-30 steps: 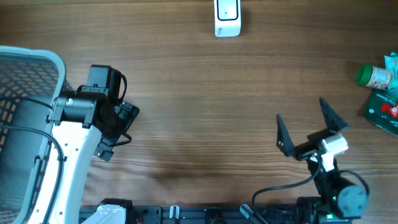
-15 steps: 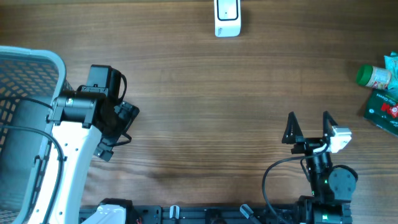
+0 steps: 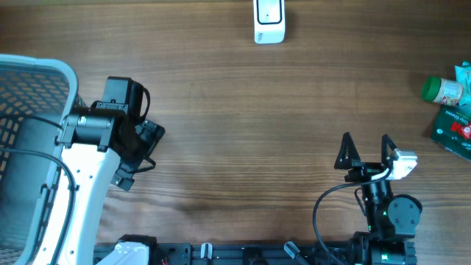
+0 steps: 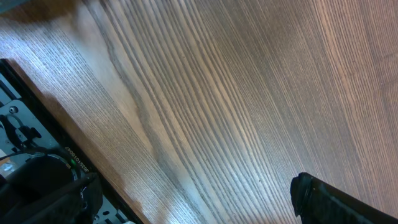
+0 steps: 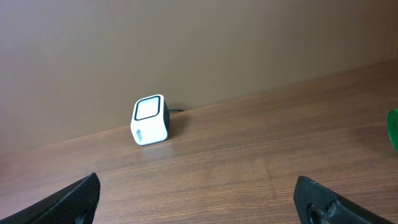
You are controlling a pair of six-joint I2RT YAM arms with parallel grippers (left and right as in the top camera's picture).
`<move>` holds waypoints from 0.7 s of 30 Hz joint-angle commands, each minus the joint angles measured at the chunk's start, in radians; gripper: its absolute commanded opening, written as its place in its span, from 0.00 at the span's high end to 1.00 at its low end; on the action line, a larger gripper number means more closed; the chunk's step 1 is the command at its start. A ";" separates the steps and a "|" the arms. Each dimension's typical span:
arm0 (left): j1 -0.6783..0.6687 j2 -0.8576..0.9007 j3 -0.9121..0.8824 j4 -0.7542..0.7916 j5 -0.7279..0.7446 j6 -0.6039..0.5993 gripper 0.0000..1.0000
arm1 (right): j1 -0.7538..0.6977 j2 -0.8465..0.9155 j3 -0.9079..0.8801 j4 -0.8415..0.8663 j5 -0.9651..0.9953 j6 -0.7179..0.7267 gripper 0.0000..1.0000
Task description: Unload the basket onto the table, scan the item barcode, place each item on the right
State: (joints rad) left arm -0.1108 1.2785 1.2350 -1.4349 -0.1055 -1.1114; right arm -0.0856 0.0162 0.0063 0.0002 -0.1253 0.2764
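Observation:
The white barcode scanner [image 3: 268, 22] stands at the table's far edge; in the right wrist view the scanner [image 5: 150, 119] faces me from a distance. The items lie at the right edge: a green-capped bottle [image 3: 441, 90] and a green packet [image 3: 455, 131]. My right gripper [image 3: 366, 143] is open near the front edge, pointing toward the far side, with nothing between its fingers [image 5: 74, 196]. Beside the basket, my left gripper [image 3: 140, 156] is open over bare wood, its fingers [image 4: 336, 202] wide apart and empty.
A light blue mesh basket [image 3: 37, 73] fills the left edge, with the left arm lying across its right side. A sliver of the green bottle [image 5: 394, 129] shows at the right edge of the right wrist view. A black rail runs along the table's front edge [image 4: 37, 134].
The right gripper swung from a tilted pose to pointing straight at the far side and shifted slightly right. The left arm has not moved.

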 commanded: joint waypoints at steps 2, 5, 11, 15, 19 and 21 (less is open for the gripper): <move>0.005 -0.009 0.010 0.000 0.000 0.005 0.00 | 0.005 -0.009 -0.001 0.005 0.021 0.015 0.00; 0.005 -0.009 0.010 0.000 0.000 0.005 0.00 | 0.005 -0.009 -0.001 0.005 0.021 0.015 0.00; 0.001 -0.032 0.010 -0.004 -0.048 0.008 0.00 | 0.005 -0.009 -0.001 0.005 0.021 0.014 0.00; -0.089 -0.185 -0.038 0.311 -0.097 0.071 0.00 | 0.005 -0.009 -0.001 0.005 0.021 0.014 0.00; -0.176 -0.408 -0.221 0.867 -0.060 0.438 0.00 | 0.005 -0.009 -0.001 0.005 0.021 0.015 0.00; -0.177 -0.496 -0.311 1.036 -0.004 0.552 0.00 | 0.005 -0.009 -0.001 0.005 0.021 0.015 0.00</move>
State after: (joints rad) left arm -0.2714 0.9394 1.0622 -0.5781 -0.1593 -0.8787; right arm -0.0856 0.0162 0.0063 -0.0002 -0.1253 0.2768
